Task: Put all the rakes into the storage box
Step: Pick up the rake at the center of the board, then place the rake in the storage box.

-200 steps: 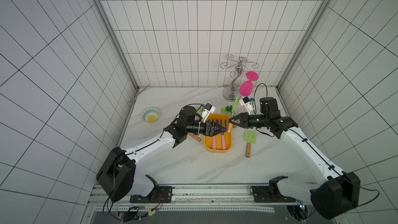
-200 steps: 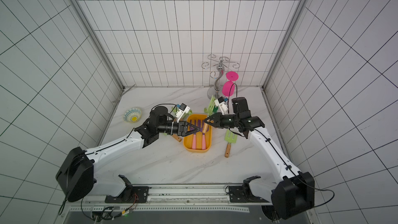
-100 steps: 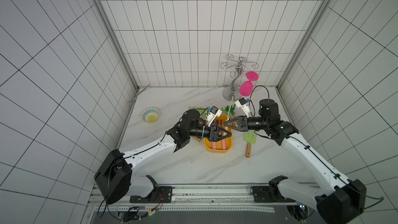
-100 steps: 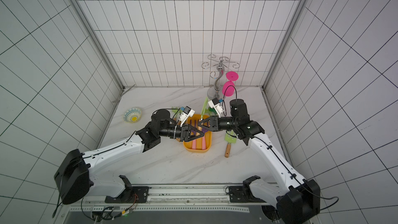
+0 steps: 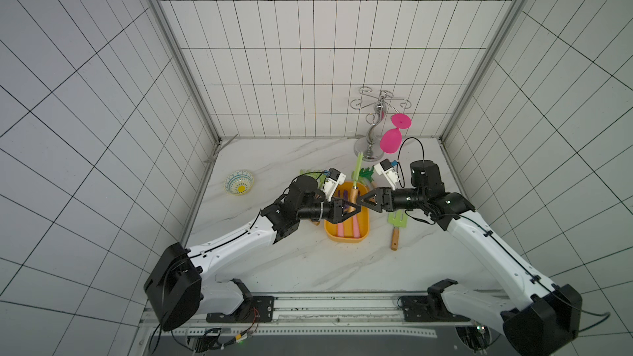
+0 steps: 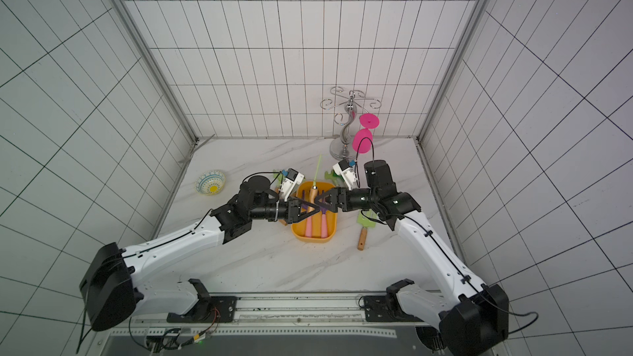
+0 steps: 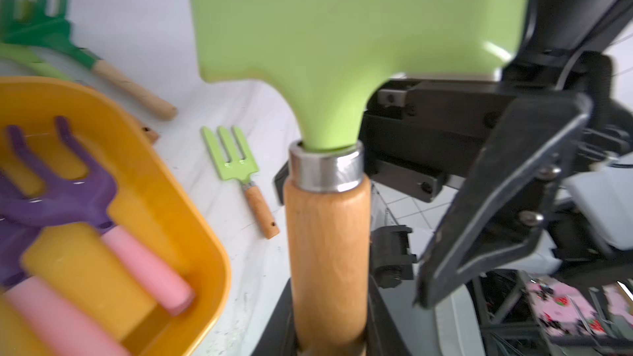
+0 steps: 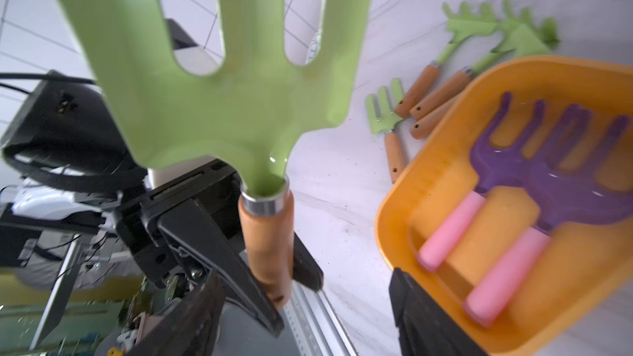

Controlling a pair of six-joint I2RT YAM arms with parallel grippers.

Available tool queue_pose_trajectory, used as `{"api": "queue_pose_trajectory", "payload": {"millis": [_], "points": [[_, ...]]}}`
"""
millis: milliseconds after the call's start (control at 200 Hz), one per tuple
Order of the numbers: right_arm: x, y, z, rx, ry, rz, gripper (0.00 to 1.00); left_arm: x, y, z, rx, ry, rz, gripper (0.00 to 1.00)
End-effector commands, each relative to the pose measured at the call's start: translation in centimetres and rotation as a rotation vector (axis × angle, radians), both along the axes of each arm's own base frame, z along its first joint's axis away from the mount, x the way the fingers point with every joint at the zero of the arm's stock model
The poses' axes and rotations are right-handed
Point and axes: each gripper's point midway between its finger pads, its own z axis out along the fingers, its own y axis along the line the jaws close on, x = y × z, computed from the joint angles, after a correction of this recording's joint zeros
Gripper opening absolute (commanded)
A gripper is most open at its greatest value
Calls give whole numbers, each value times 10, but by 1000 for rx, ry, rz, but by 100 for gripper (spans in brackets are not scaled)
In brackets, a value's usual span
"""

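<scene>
Fingers [image 8: 219,261] of our left gripper [image 5: 350,213] are clamped on the wooden handle [image 7: 329,251] of the rake [image 8: 212,104]. Those of our right gripper [image 5: 365,200] stand apart on either side of that handle, and the one we see plainly does not touch it.

We judge the hold itself to be the main risk. We grip the handle at its lower end with the broad green head high above, so a quick swing or tilt could let the rake pivot between the pads or slip out. The right gripper is a second risk: its spread fingers flank the handle, so a sideways move by either arm before they are clear could knock the rake askew. The third lies in the storage box [image 5: 346,240]. Two purple rakes [image 8: 548,179] with pink handles cover much of its floor, so ours may end up on top of them or across the rim. A push there could shove the tub along the table [image 5: 291,268].

In both top views the rake stands nearly upright, head up, and seems to hang over the far half of the box. Its handle end sits between our left fingers, and the metal collar [image 7: 325,169] and head rise clear above them. The right fingers are just beside the handle.
</scene>
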Motion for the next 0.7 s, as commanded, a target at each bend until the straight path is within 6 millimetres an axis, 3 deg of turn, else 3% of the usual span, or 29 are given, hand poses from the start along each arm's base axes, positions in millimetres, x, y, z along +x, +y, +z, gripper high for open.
{"api": "queue_pose_trajectory", "payload": {"millis": [0,100,185,405,695], "points": [[33,-65,-21,-208,-39,-304,84,19,21,-32,278,-18,171,5],[49,-121,-49,-373,20,-524,84,28,31,-62,487,33,274,6],[52,-147,-68,-482,51,-602,84,34,37,-90,638,112,332,6],[54,-152,-81,-512,86,-607,84,45,32,-118,810,195,401,7],[54,-162,-87,-562,77,-633,84,40,33,-163,968,306,386,7]]}}
